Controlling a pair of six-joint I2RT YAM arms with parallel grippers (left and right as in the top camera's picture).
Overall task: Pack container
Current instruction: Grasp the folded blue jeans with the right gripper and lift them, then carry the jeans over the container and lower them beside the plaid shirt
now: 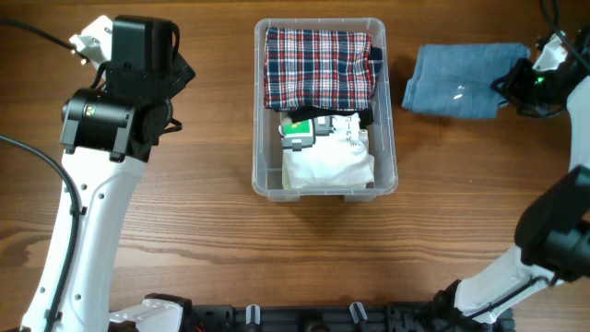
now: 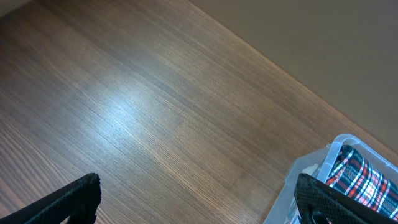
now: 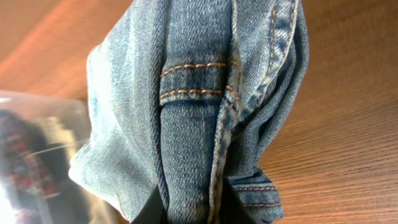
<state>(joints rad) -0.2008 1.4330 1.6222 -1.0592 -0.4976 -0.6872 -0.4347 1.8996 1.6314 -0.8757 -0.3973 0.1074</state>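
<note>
the clear rectangular plastic container [image 1: 267, 180] sits mid-desk near the far edge, part-filled with a folded plaid shirt [image 1: 318, 66]. the right gripper [image 3: 186, 211] is clamped on folded blue denim jeans [image 1: 456, 81] by the far right corner, likely to carry them in. the left gripper [image 2: 196, 199] hovers spread apart over the left side, out of the way.

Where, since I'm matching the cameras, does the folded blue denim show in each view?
Overhead: the denim lies upper right, right of the container, with the right gripper at its edge.
Left wrist: not in it.
Right wrist: the denim fills the centre, pinched at the bottom.
Shared landmark: the container holding plaid cloth, centre overhead, lower right for left wrist, blurred left for right wrist.
</note>
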